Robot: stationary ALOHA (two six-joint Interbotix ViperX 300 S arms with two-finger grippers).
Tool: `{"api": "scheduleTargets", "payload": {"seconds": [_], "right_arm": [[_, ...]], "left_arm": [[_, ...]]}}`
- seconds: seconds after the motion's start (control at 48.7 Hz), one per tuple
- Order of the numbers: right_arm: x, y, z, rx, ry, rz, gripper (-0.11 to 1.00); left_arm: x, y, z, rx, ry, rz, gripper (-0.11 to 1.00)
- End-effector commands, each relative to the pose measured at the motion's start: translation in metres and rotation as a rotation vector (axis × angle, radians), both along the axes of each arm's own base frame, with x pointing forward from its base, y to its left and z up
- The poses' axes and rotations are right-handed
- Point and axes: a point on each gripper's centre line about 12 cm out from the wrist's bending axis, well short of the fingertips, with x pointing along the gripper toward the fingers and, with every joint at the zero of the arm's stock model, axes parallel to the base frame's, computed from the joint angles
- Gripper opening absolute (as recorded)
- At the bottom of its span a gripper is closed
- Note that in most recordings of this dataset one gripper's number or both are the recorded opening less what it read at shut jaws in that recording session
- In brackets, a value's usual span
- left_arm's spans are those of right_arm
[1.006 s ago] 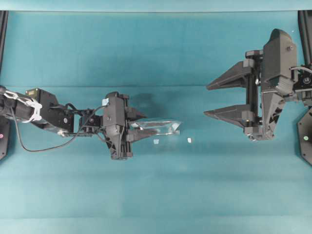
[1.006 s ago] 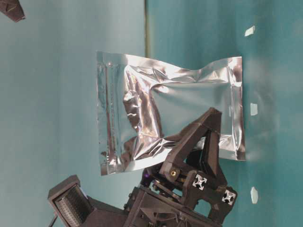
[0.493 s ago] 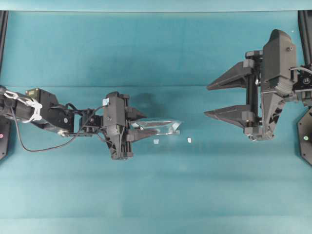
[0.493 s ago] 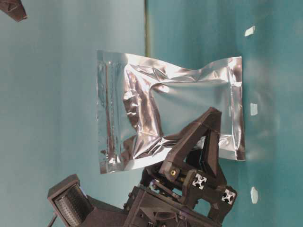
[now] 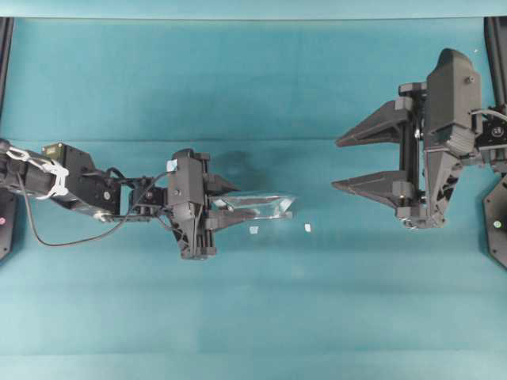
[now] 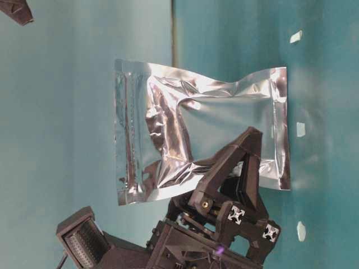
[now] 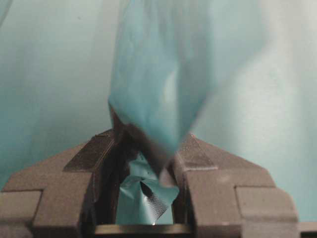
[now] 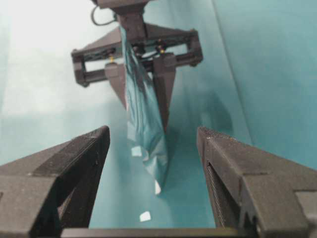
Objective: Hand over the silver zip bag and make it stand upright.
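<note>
Pinching silver zip bag (image 6: pixel 213 120) edgewise, left hand (image 5: pixel 226 204), contents unseen

No legible text or labels

A flat teal cloth-covered tabletop (image 5: pixel 253 317) fills the overhead view, faintly creased in horizontal bands. A paler teal backdrop wall (image 6: pixel 67 112) rises behind it, meeting it at a straight seam. Small white tape scraps (image 5: pixel 307 227) lie on the cloth near the middle. The light is soft and even, casting a faint shadow.
</note>
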Motion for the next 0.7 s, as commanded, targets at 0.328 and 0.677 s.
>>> {"api": "scheduleTargets", "payload": {"seconds": [0.328, 0.677], "right_arm": [[0.0009, -0.0001, 0.0049, 0.007, -0.02, -0.004, 0.83], [0.0007, 0.0004, 0.0046, 0.008, -0.017, -0.003, 0.83]], "left_arm": [[0.0038, -0.0018, 0.0081, 0.003, -0.024, -0.007, 0.24], [0.0041, -0.0018, 0.0064, 0.008, -0.003, -0.009, 0.24]]}}
